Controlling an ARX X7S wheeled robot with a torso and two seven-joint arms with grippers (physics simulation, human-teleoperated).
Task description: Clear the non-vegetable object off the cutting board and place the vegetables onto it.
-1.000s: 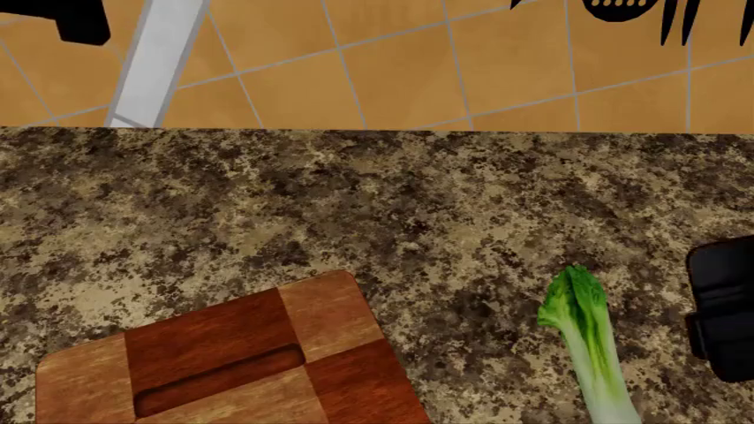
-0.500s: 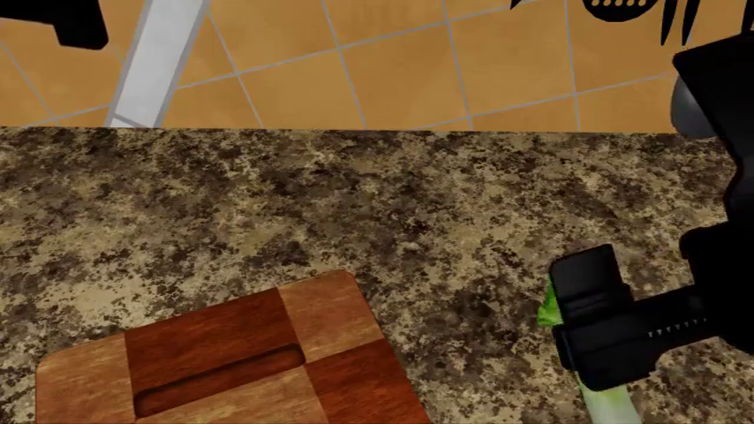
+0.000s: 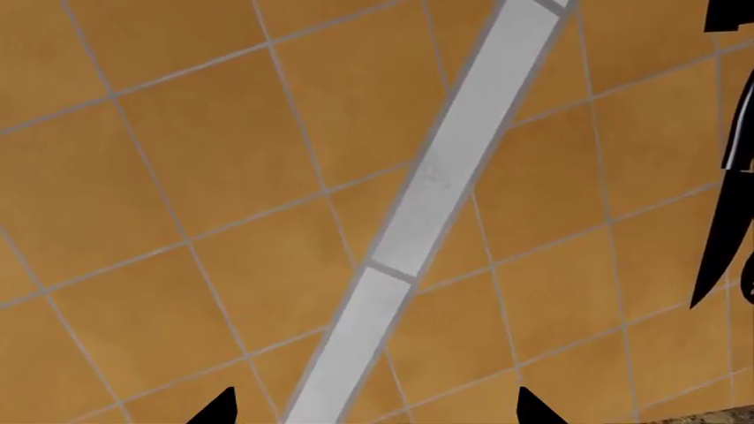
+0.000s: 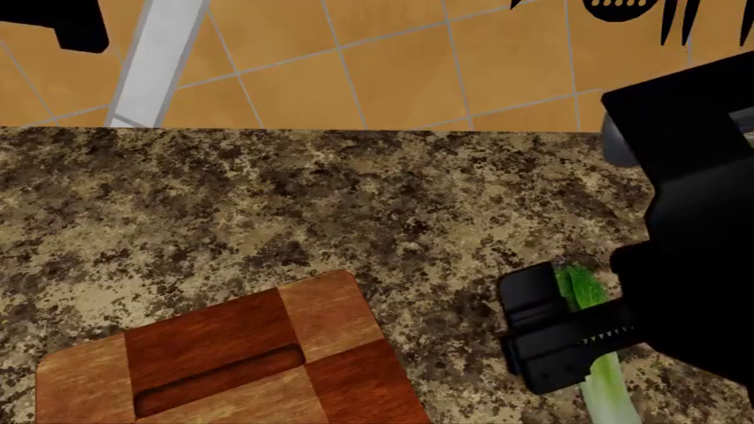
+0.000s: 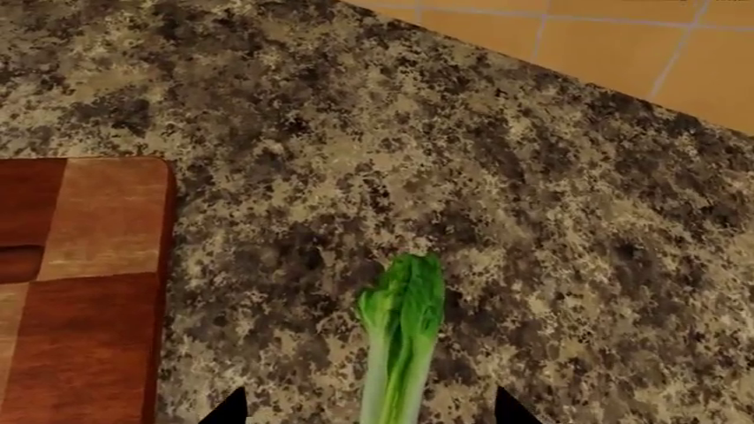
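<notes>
The right claw [image 4: 554, 331] hides the middle of the stalk [image 5: 401, 331].

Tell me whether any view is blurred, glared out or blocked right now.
Head view: sharp, flat lighting, no glare, but the black right end effector covers part of the slender green-and-white stalk. Right wrist view: crisp, stalk unobstructed beside the checkered wooden cutting board. Left wrist view: mostly orange wall tiles.
</notes>
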